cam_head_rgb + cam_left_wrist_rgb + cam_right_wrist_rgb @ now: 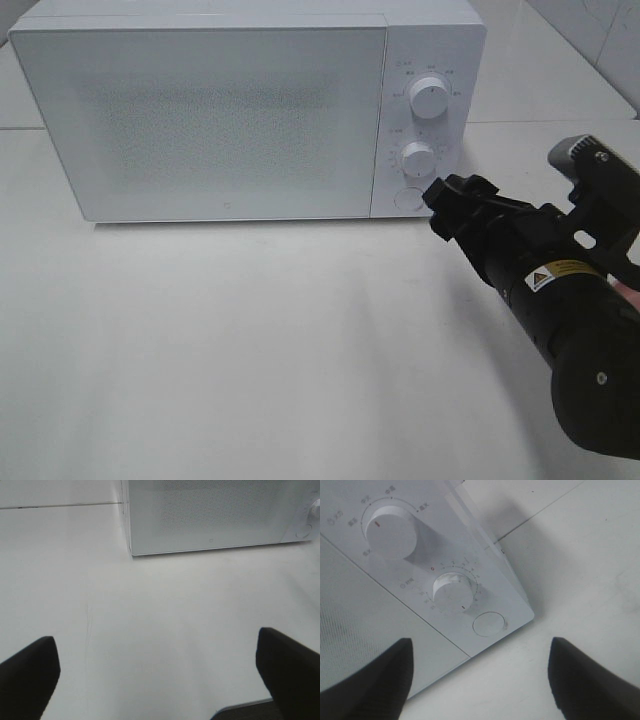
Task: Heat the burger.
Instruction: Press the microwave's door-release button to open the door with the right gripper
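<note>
The biggest risk concerns the microwave [230,120] as a whole. It sits loose on a smooth desk [250,380], so a hard push on its front panel would probably slide it backwards instead of working a control. Its door [200,120] is shut, and the burger appears in no view. It may lie behind the door, but the speckled panel hides the inside, so I cannot tell. If the chamber is empty, starting the oven would heat nothing.

The right pincer [480,680] hangs just in front of the control strip, spread wide and holding nothing. With its tips that far apart, one could catch the lower knob [454,591] and turn it while aiming for the round button [489,624] just beside it.

The left pincer [159,675] is also released and empty, well back over bare desk, so it poses little danger.

As for surfaces, the desk is matt white and flat. The microwave is a boxy white shell with rounded corners, likely painted metal or plastic. The door is pale and finely dotted. The upper knob [390,530] and the lower one are smooth white cylinders ringed with small printed marks. The button is a shallow flush disc, glossy and probably slippery to press.
</note>
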`<state>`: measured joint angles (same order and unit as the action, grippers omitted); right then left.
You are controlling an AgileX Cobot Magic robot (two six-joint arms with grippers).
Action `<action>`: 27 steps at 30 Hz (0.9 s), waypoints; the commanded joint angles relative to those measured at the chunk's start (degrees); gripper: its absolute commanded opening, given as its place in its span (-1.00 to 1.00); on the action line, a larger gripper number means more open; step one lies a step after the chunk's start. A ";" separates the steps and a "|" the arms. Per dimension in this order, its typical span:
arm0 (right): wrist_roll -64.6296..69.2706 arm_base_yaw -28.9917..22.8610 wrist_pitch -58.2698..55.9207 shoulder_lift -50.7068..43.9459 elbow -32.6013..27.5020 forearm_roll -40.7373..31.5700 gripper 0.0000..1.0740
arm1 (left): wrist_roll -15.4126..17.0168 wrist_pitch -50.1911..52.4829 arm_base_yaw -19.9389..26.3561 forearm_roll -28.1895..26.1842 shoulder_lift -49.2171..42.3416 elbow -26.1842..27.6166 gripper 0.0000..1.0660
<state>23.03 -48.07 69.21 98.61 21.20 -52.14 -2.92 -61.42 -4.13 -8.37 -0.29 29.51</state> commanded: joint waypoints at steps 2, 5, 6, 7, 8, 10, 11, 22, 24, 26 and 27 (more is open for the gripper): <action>14.44 -0.29 -0.80 0.17 0.46 0.23 0.07 | 0.06 0.40 -0.11 -0.29 -0.97 0.06 0.88; 20.05 -0.29 -1.43 0.17 0.46 0.34 -0.07 | 0.06 0.40 -0.11 -0.29 -0.97 0.06 0.88; 26.70 -0.29 -1.95 0.17 0.46 0.34 -0.25 | 0.06 0.40 -0.11 -0.29 -0.97 0.06 0.88; 29.85 -0.29 -2.41 0.17 0.46 0.40 -0.34 | 0.06 0.40 -0.11 -0.29 -0.97 0.06 0.88; 29.85 -0.29 -2.41 0.17 0.46 0.40 -0.34 | 0.06 0.40 -0.11 -0.29 -0.97 0.06 0.88; 35.18 -0.29 -3.44 0.17 0.46 0.63 -0.52 | 0.06 0.40 -0.11 -0.29 -0.97 0.06 0.88; 38.90 -0.29 -4.35 0.17 0.46 0.74 -0.66 | 0.06 0.40 -0.11 -0.29 -0.97 0.06 0.88; 51.57 -0.29 -6.13 0.17 0.46 2.81 -1.00 | 0.06 0.40 -0.11 -0.29 -0.97 0.06 0.88; 51.57 -0.29 -6.13 0.17 0.46 2.86 -1.00 | 0.06 0.40 -0.11 -0.29 -0.97 0.06 0.88; 51.39 -0.29 -6.25 0.17 0.46 2.86 -1.00 | 0.06 0.40 -0.11 -0.29 -0.97 0.06 0.88; 51.34 -0.29 -6.30 0.17 0.46 2.86 -1.00 | 0.06 0.40 -0.11 -0.29 -0.97 0.06 0.88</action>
<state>73.85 -48.07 63.48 98.61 21.20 -49.85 -2.92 -61.42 -4.13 -8.37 -0.29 29.51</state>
